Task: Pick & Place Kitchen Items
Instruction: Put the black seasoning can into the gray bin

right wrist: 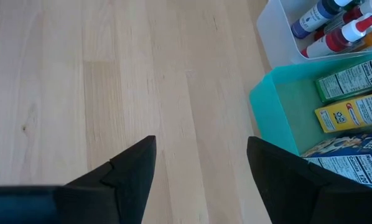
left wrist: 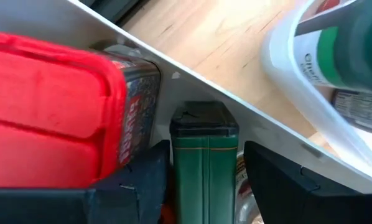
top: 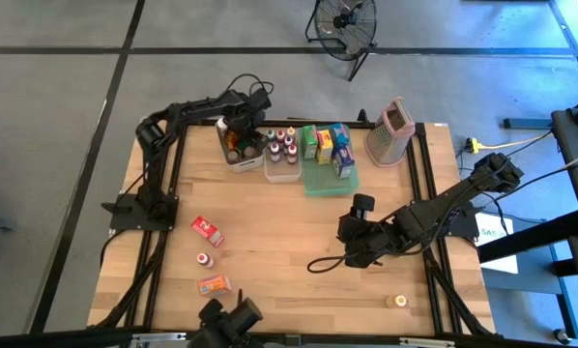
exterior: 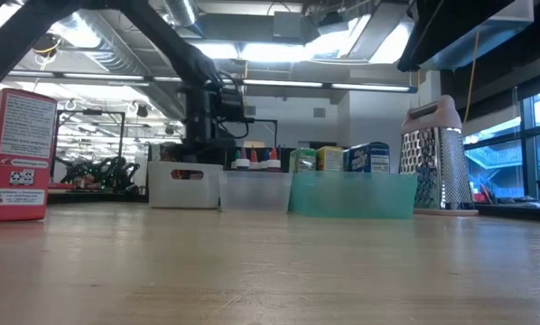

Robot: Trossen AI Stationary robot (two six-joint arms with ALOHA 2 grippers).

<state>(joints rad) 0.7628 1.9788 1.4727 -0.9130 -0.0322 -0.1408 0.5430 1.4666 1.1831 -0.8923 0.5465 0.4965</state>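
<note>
While left claw (left wrist: pixel 204 186) seemingly straddles green tin (left wrist: pixel 204 155) inside white bin (top: pixel 243 159), right claw (right wrist: pixel 201 168) gapes empty

Table (top: pixel 289 232) pale wood, smooth matt. Grater (top: pixel 390 135) shiny perforated metal, pink plastic top. One bin opaque white plastic, other clear plastic; tray (right wrist: pixel 279 106) smooth teal plastic. Boxes (top: pixel 208 230) printed cardboard.

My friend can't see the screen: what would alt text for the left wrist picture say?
The left pincer straddles a slim dark green tin inside a white plastic bin, beside a red-lidded container. Light wooden tabletop lies beyond.
</note>
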